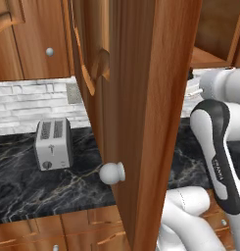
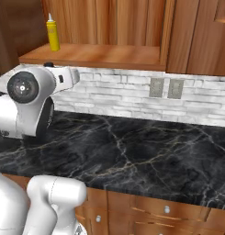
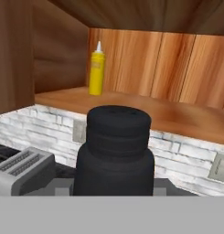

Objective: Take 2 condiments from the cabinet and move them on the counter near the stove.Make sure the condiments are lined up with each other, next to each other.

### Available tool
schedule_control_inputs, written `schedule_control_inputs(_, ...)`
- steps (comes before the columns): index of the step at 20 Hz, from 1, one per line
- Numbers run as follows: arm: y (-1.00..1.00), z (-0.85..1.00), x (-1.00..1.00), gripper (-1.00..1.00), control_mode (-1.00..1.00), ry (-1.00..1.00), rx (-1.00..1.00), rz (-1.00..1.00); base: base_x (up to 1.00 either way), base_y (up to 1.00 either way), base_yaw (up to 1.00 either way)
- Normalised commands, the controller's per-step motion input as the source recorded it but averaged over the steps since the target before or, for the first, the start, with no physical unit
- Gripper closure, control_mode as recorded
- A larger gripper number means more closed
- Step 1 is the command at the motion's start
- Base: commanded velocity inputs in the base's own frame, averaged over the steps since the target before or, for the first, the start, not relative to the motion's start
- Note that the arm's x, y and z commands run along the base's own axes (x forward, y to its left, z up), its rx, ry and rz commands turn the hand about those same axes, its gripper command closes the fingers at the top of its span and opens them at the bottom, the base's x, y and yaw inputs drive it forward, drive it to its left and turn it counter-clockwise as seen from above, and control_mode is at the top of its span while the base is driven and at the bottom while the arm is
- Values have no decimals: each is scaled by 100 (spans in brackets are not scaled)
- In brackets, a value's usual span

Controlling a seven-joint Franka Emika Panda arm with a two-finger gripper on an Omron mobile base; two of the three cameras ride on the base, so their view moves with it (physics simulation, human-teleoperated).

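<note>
The gripper point(image 3: 114, 189) was closed around a squat black ribbed bottle with a round cap point(image 3: 114, 153), one of the condiments, held in front of the open tall reddish-brown wooden cabinet point(image 3: 150, 59). A yellow squeeze bottle with a white pointed nozzle point(image 3: 96, 69) stood upright near the back left corner of the cabinet's bottom shelf point(image 3: 177, 116), well apart from the held bottle. Below lay the black marble counter with thin white veins point(image 2: 132, 151), backed by a white brick wall point(image 2: 114, 94). A silver two-slot toaster point(image 1: 53, 143) sat on the counter near its back edge. The cabinet's open door with a round white knob point(image 1: 112, 172) hung over the counter's front edge.
</note>
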Motion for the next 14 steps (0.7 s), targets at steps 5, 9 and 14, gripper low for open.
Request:
schedule_control_inputs(5,-6,-23,-35,100,-100,0,0,-10,0,0,0)
schedule_control_inputs(9,0,-9,-8,100,-100,0,0,-16,0,0,0)
schedule_control_inputs(14,0,-2,0,100,-100,0,0,-14,0,0,0)
